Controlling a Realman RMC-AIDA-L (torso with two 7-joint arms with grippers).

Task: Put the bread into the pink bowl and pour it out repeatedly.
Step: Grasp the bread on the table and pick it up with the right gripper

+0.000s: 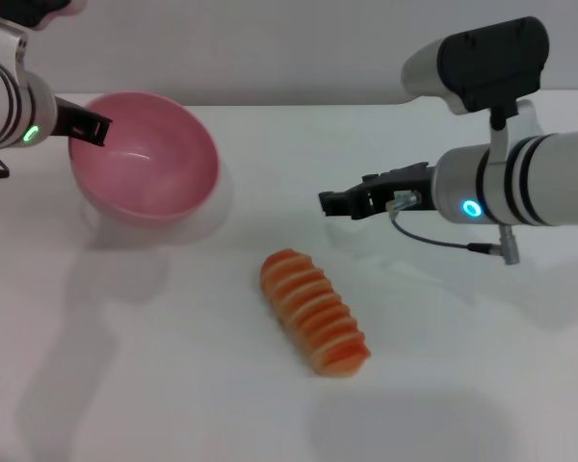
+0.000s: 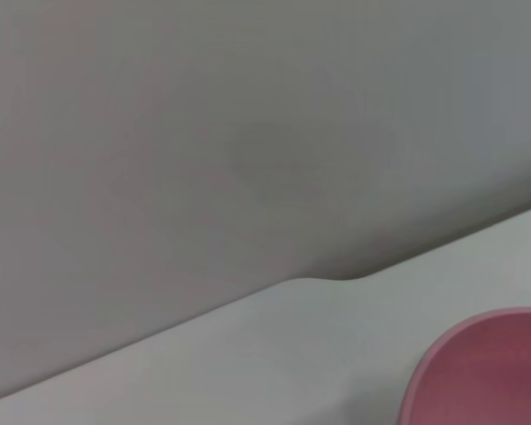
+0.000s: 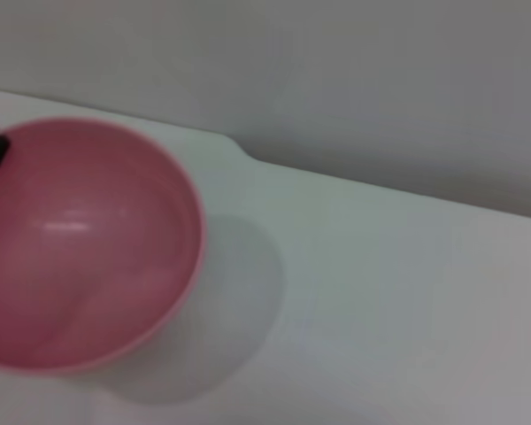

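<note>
One bread (image 1: 315, 313) lies on the table (image 1: 154, 366), apart from the pink bowl (image 1: 144, 159).

**White table, one thing on it**

I'm looking at a plain white table (image 1: 173, 385) running back to a pale wall. The pink bowl (image 1: 144, 159) is held up at the far left, tipped so its open mouth faces me — nothing inside. The bread (image 1: 315, 312) lies near the middle, striped side up, well apart from the bowl.
</note>
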